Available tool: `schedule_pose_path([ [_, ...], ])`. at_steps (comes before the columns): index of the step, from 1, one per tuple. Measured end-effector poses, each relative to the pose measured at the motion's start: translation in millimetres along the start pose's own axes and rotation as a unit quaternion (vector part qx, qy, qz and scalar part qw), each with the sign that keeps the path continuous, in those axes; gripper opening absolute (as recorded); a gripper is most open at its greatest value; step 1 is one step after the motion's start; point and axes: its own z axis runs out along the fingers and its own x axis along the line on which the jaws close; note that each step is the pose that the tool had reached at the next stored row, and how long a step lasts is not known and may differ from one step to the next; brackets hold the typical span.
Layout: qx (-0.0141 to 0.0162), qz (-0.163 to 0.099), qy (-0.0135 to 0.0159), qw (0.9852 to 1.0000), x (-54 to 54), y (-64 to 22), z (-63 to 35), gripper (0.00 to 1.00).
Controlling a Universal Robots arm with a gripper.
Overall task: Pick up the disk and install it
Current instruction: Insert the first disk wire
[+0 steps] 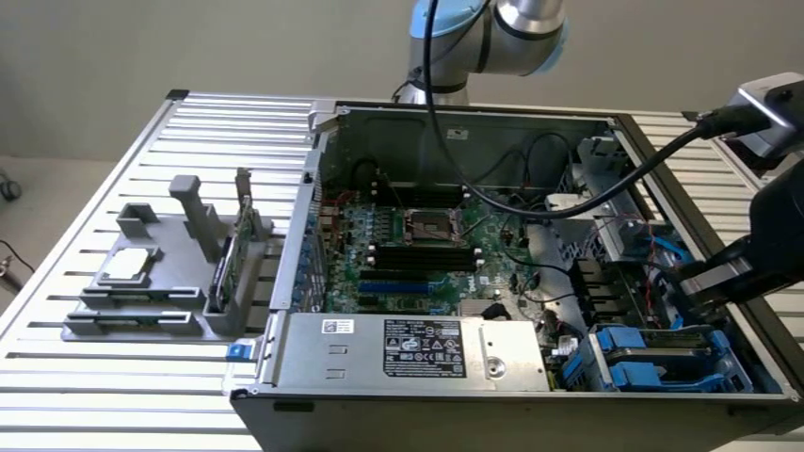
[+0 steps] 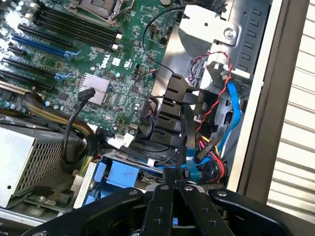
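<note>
On the exterior view's left, the slatted metal desk (image 1: 75, 377) runs open along its near and far edges, with free slats all round the grey holder (image 1: 151, 301). The holder carries a small flat silver processor chip and an upright board (image 1: 224, 273). Next comes the open computer case (image 1: 314, 188). Its left wall stands just beside the holder, and the space over the motherboard (image 1: 415, 245) is open from above.

Toward the exterior view's right the case grows crowded. The hand (image 1: 684, 297) hangs low inside that end, and the wrist view shows it closed tight on itself (image 2: 176, 183). The disk (image 1: 647, 356) sits in the drive bay at the near right corner with its blue rails (image 2: 123, 174) showing, just below the hand. Whether they touch, I cannot tell.

The silver power supply (image 1: 415, 348) closes the near side. A thick black cable (image 1: 540, 213) droops from the arm (image 1: 522, 24) across the case. Black plastic housings (image 2: 170, 118) stand beside the bay, and red, blue and black wires (image 2: 231, 108) loop close by. The case's right wall (image 1: 660, 179) hems the hand in. A plain pale wall (image 1: 188, 47) stands behind the desk.
</note>
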Motion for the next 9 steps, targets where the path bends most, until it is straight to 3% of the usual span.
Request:
schedule_pose_path([
  [9, 0.0048, 0.056, -0.0058, 0.9984, 0.0, 0.0, 0.1, 0.11],
])
